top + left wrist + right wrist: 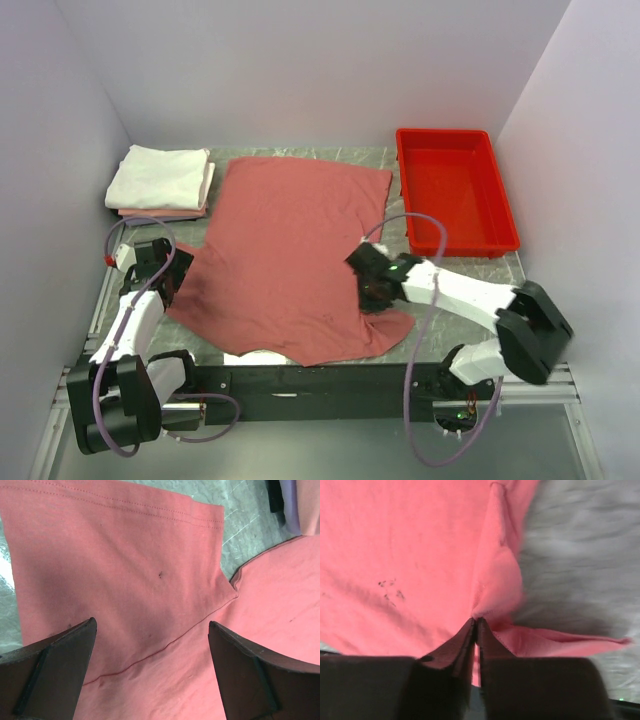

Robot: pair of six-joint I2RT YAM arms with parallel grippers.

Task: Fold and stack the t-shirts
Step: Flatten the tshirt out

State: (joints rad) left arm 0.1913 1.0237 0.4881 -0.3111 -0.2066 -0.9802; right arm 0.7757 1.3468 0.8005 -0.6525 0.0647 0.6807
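Edge of salmon t-shirt [285, 250] pinched in right end effector [476, 621], left end effector [152, 627] gaping wide above it

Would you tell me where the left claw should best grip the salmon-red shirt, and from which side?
Probably the shirt's sleeve under the open left claw, pinched at its outer hem from straight above: it lies flat on the table, hem exposed.

Salmon-red t-shirt [290, 250]: matt knit cloth, fine ribbed texture, stitched hem, a few dark specks.
Folded t-shirts [160, 178]: soft matt cloth, white over pale pink.
Tray [455, 195]: smooth, glossy red plastic.
Surface [250, 530]: grey, mottled, slight sheen.
Left fingers [55, 670]: dark, matt, smooth-faced.
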